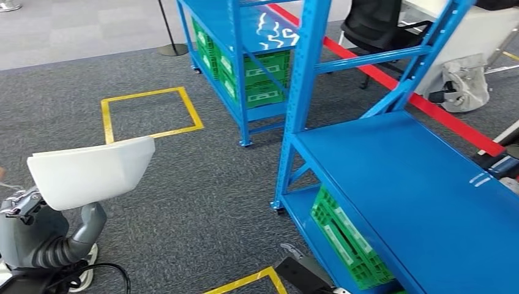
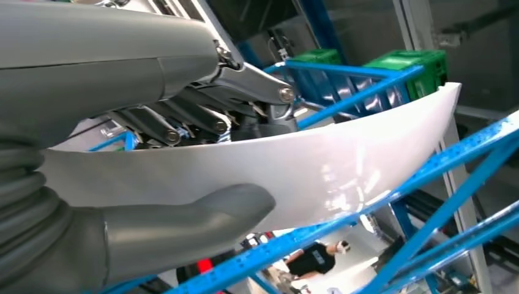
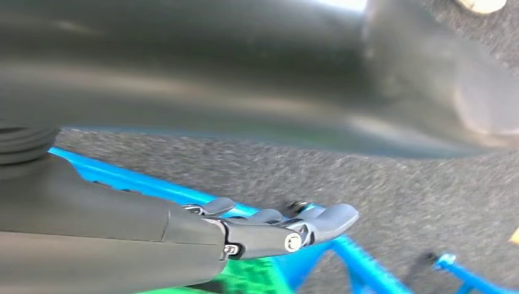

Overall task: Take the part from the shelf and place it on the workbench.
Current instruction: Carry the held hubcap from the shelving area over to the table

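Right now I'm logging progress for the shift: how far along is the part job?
Done: the white curved part is off the shelf, gripped in the left hand, thumb under it and fingers over. In hand: carrying it past the blue shelving over grey carpet. Left: setting it on the workbench, which I cannot identify here. The right hand hangs holding nothing, fingers straight.

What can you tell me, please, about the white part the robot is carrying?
The white part is a thin, curved panel, glossy and smooth like moulded plastic, broad at one end and narrowing toward the other. The left hand grips it, the thick grey thumb pressed against one face and the darker fingers on the other. It is held in the air above the grey carpet, left of the blue shelves, touching nothing else.
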Tool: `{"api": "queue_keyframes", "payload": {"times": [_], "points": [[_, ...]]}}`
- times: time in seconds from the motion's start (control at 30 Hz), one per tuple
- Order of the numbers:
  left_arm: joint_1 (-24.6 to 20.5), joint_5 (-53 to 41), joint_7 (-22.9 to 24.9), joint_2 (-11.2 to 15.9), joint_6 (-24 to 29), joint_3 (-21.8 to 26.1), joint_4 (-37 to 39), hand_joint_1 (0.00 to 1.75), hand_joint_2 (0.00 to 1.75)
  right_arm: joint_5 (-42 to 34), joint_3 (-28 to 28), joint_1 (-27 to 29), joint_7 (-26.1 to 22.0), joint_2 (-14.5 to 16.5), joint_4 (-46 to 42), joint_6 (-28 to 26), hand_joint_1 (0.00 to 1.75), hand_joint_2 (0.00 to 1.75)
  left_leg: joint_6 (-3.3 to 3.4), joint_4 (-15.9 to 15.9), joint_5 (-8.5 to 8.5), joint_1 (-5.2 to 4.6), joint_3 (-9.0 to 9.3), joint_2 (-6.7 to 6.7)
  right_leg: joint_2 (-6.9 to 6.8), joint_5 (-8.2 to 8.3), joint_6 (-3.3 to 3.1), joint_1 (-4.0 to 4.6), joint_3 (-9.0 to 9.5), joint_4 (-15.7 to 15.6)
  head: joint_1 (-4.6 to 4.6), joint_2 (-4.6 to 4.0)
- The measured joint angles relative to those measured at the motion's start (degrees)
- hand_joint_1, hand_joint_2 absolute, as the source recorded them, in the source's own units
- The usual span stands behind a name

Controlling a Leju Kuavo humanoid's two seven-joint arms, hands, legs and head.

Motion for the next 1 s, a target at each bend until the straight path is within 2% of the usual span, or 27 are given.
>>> {"api": "queue_keyframes", "payload": {"times": [0.03,0.07,0.1,0.13,0.17,0.2,0.23,0.27,0.3,0.33,0.37,0.4,0.47,0.5,0.53,0.6,0.63,0.67,0.7,0.73,0.8,0.87,0.9,0.97,1.0], "points": [[0.07,0.25,0.0,-0.02,-0.14,0.01,-0.08,1.75,1.75,0.0,0.11,-0.23,-0.05,0.04,0.05,0.13,0.0,0.0,0.4,-0.2,0.2,0.15,0.15,-0.63,1.53,-1.17,0.26,-0.12,-0.72,1.79,0.03,-0.01],[0.09,0.46,0.01,-0.04,-0.32,0.02,-0.12,1.75,1.75,0.0,0.21,-0.33,-0.12,0.06,0.14,0.17,0.0,0.0,0.69,-0.28,0.32,0.24,0.23,-1.23,3.34,-2.85,0.44,-0.24,-2.12,4.83,0.05,-0.01],[0.12,0.65,0.02,-0.07,-0.48,0.02,-0.09,1.75,1.75,-0.01,0.27,-0.26,-0.18,0.08,0.22,0.17,0.0,0.0,0.88,-0.27,0.35,0.23,0.2,-1.92,4.51,-4.76,0.54,-0.24,-4.13,8.83,0.08,-0.01],[0.24,0.79,0.03,-0.09,-0.61,0.02,-0.04,1.75,1.75,-0.04,0.32,-0.1,-0.2,0.08,0.29,0.14,0.0,0.0,0.98,-0.25,0.34,0.18,0.19,-2.68,4.98,-6.19,0.61,-0.23,-6.18,12.71,0.1,-0.01],[0.41,0.91,0.03,-0.09,-0.68,0.02,-0.01,1.75,1.75,-0.09,0.35,0.09,-0.2,0.08,0.34,0.07,0.0,0.0,1.01,-0.22,0.32,0.14,0.19,-3.49,5.13,-6.65,0.63,-0.22,-7.72,15.26,0.1,0.0],[0.64,1.01,0.03,-0.09,-0.68,0.02,0.02,1.75,1.75,-0.13,0.35,0.28,-0.17,0.07,0.36,-0.08,0.0,0.0,1.01,-0.18,0.31,0.12,0.22,-4.33,5.2,-5.89,0.61,-0.23,-8.28,15.65,0.1,0.0],[0.92,1.07,0.03,-0.09,-0.68,0.02,-0.01,1.75,1.75,-0.15,0.35,0.43,-0.09,0.05,0.33,-0.27,0.0,0.0,0.95,-0.12,0.27,0.12,0.29,-5.13,5.39,-4.02,0.54,-0.27,-7.61,13.52,0.1,0.01],[1.23,1.1,0.02,-0.09,-0.68,0.02,-0.1,1.75,1.75,-0.13,0.35,0.6,0.04,0.0,0.28,-0.54,0.0,0.0,0.84,-0.03,0.2,0.15,0.34,-5.89,6.08,-1.62,0.45,-0.35,-6.01,9.59,0.1,0.0],[1.56,1.12,0.01,-0.09,-0.68,0.02,-0.21,1.75,1.75,-0.1,0.37,0.8,0.21,-0.07,0.23,-0.85,0.0,0.0,0.65,0.16,0.09,0.14,0.31,-6.57,7.47,0.29,0.41,-0.49,-4.25,5.42,0.1,-0.01],[1.9,1.13,-0.01,-0.08,-0.68,0.02,-0.33,1.75,1.75,-0.07,0.4,1.04,0.41,-0.15,0.16,-1.17,0.0,0.0,0.35,0.34,-0.04,0.12,0.2,-7.24,8.53,1.58,0.34,-0.56,-2.85,2.17,0.09,-0.01],[2.24,1.14,-0.03,-0.08,-0.68,0.02,-0.44,1.75,1.75,-0.05,0.45,1.32,0.61,-0.23,0.05,-1.49,0.0,0.0,0.0,0.47,-0.13,0.12,0.03,-7.79,9.32,2.09,0.23,-0.58,-2.06,0.29,0.09,-0.01],[2.57,1.14,-0.04,-0.07,-0.68,0.02,-0.52,1.75,1.75,-0.06,0.49,1.56,0.78,-0.33,-0.09,-1.77,0.0,0.0,-0.41,0.48,-0.15,0.14,-0.14,-8.32,9.49,2.01,0.03,-0.46,-1.88,-0.22,0.09,-0.01],[3.17,1.14,-0.04,-0.03,-0.68,0.02,-0.71,1.75,1.75,-0.09,0.53,1.85,1.0,-0.51,-0.44,-2.13,0.0,0.0,-1.2,0.38,-0.12,0.28,-0.38,-8.91,8.24,2.17,-0.73,-0.35,-1.72,-0.49,0.09,-0.01],[3.34,1.14,-0.04,0.0,-0.68,0.02,-0.8,1.75,1.75,-0.09,0.53,1.89,1.03,-0.59,-0.62,-2.23,0.0,0.0,-1.5,0.87,-0.48,0.27,-0.61,-8.15,7.63,2.28,-1.16,-0.36,-1.53,-0.75,0.08,-0.01],[3.41,1.14,-0.05,0.02,-0.67,0.01,-0.88,1.75,1.75,-0.09,0.54,1.94,1.03,-0.62,-0.77,-2.27,0.0,0.0,-1.74,2.28,-1.42,0.22,-1.25,-6.81,6.96,2.37,-1.51,-0.44,-1.33,-1.03,0.06,-0.01],[3.48,1.14,-0.05,0.05,-0.67,0.0,-0.93,1.75,1.75,-0.1,0.57,2.23,1.07,-0.69,-0.97,-2.32,0.0,0.0,-2.15,8.57,-4.96,0.21,-4.2,-3.61,5.43,2.31,-1.97,-0.34,-1.1,-1.25,0.03,0.0],[3.53,1.18,-0.04,0.07,-0.67,-0.01,-0.91,1.75,1.75,-0.13,0.6,2.41,1.12,-0.75,-1.01,-2.34,0.0,0.0,-2.36,12.41,-6.74,0.31,-6.12,-2.82,4.61,2.23,-2.06,-0.25,-1.08,-1.24,0.03,0.0],[3.59,1.28,-0.04,0.09,-0.72,-0.02,-0.88,1.75,1.75,-0.15,0.61,2.55,1.21,-0.82,-1.04,-2.4,0.0,0.0,-2.53,15.37,-7.78,0.42,-7.59,-2.44,3.78,2.15,-2.1,-0.19,-1.08,-1.23,0.03,-0.01],[3.62,1.41,-0.05,0.13,-0.8,-0.02,-0.83,1.75,1.75,-0.23,0.63,2.62,1.33,-0.89,-1.08,-2.51,0.0,0.0,-2.64,16.39,-7.69,0.51,-8.1,-2.26,3.03,2.07,-2.06,-0.16,-1.05,-1.22,0.03,-0.01],[3.62,1.53,-0.09,0.16,-0.93,-0.03,-0.77,1.75,1.75,-0.37,0.64,2.62,1.5,-0.93,-1.1,-2.68,0.0,0.0,-2.69,15.26,-6.59,0.57,-7.47,-2.05,2.34,1.99,-1.97,-0.15,-0.97,-1.21,0.03,-0.01],[3.5,1.7,-0.2,0.2,-1.14,-0.04,-0.58,1.75,1.75,-0.92,0.66,2.52,1.95,-0.99,-1.13,-3.11,0.0,0.0,-2.53,7.5,-2.89,0.6,-3.34,-0.51,1.12,1.74,-1.64,-0.14,-0.61,-1.19,0.02,0.0],[3.15,1.94,-0.45,0.2,-1.19,-0.07,-0.3,1.75,1.75,-1.45,0.66,2.39,2.34,-1.15,-1.17,-3.36,0.0,0.0,-1.87,1.31,-0.73,0.36,-0.08,1.2,0.2,1.45,-1.07,0.01,-0.22,-1.14,0.02,0.0],[2.91,2.1,-0.63,0.2,-1.19,-0.07,-0.15,1.75,1.75,-1.6,0.67,2.3,2.46,-1.26,-1.21,-3.4,0.0,0.0,-1.39,0.33,-0.58,0.18,0.33,1.45,-0.2,1.38,-0.72,0.07,-0.08,-1.14,0.03,0.0],[2.54,2.32,-0.96,0.2,-1.19,-0.05,0.07,1.75,1.75,-1.7,0.71,1.92,2.66,-1.42,-1.48,-3.38,0.0,0.0,-0.5,0.3,-0.4,-0.07,0.23,0.42,-0.93,1.31,0.04,-0.04,0.13,-1.24,0.05,0.0],[2.39,2.34,-1.06,0.2,-1.18,-0.04,0.14,1.75,1.75,-1.72,0.74,1.59,2.78,-1.45,-1.63,-3.24,0.0,0.0,-0.11,0.12,-0.25,-0.06,0.28,-0.12,-0.51,1.09,0.43,-0.19,0.16,-1.03,0.08,0.0]]}}
